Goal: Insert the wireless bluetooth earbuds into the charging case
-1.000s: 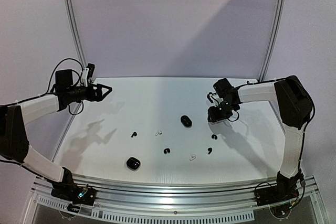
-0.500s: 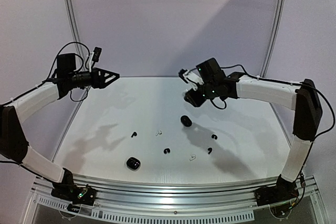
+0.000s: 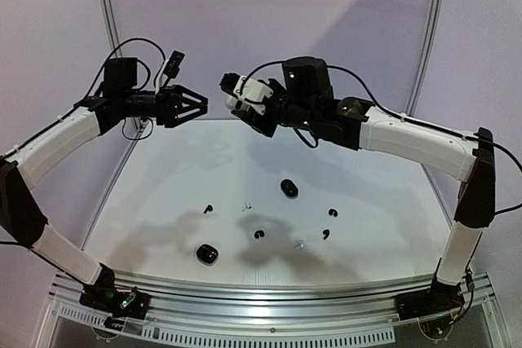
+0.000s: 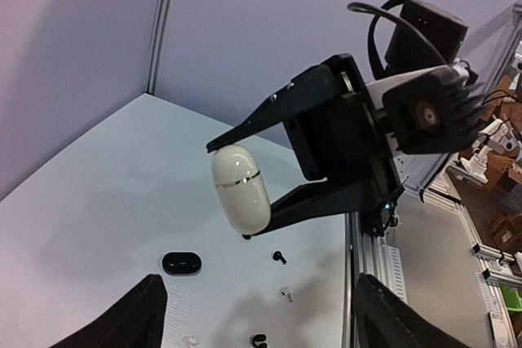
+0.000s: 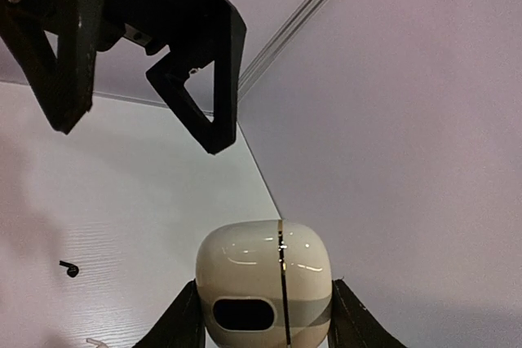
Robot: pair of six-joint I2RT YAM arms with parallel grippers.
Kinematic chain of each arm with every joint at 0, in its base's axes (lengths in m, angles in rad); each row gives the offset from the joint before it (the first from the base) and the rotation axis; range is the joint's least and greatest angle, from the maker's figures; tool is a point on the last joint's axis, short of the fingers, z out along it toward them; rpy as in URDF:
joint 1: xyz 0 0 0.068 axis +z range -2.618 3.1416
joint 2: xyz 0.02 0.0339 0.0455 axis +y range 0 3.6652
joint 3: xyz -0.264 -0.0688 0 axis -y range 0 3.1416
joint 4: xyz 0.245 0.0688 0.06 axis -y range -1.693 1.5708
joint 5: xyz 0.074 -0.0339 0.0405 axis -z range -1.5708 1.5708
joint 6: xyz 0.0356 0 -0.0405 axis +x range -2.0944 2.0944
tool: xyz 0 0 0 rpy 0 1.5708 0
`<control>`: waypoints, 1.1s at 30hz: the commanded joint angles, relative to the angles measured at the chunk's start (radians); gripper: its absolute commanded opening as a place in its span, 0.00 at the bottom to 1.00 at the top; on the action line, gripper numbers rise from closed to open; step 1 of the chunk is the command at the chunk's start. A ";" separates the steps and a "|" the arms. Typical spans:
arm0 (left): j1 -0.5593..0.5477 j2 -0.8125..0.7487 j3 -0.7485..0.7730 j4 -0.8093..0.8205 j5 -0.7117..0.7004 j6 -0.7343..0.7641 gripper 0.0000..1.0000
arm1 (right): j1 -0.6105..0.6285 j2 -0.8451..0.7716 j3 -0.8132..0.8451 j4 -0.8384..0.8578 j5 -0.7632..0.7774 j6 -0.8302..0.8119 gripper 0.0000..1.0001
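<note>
Earbuds [image 3: 259,235] wait on the table [image 3: 391,201]; right gripper [image 4: 230,191] clamps the white charging case [image 4: 241,189] aloft, left gripper [image 3: 199,106] spread opposite, likely to open it.

The top view looks down from behind the near edge over the whole surface [image 3: 367,193]; the wrist views face each other closely, sharing the white case [image 4: 241,189].
</note>
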 commanded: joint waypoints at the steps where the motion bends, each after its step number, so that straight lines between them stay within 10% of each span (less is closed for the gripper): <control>1: -0.033 0.027 0.041 -0.056 0.023 0.039 0.80 | 0.025 0.051 0.056 0.024 -0.019 -0.107 0.19; 19: -0.105 0.076 0.081 -0.049 -0.064 0.066 0.43 | 0.058 0.074 0.085 0.035 -0.048 -0.107 0.19; 27: -0.109 0.066 0.069 -0.039 -0.044 0.072 0.00 | 0.058 0.080 0.084 0.035 -0.053 -0.092 0.19; 33: -0.101 0.063 0.063 -0.032 -0.017 0.087 0.00 | 0.059 0.075 0.081 0.032 -0.023 -0.040 0.63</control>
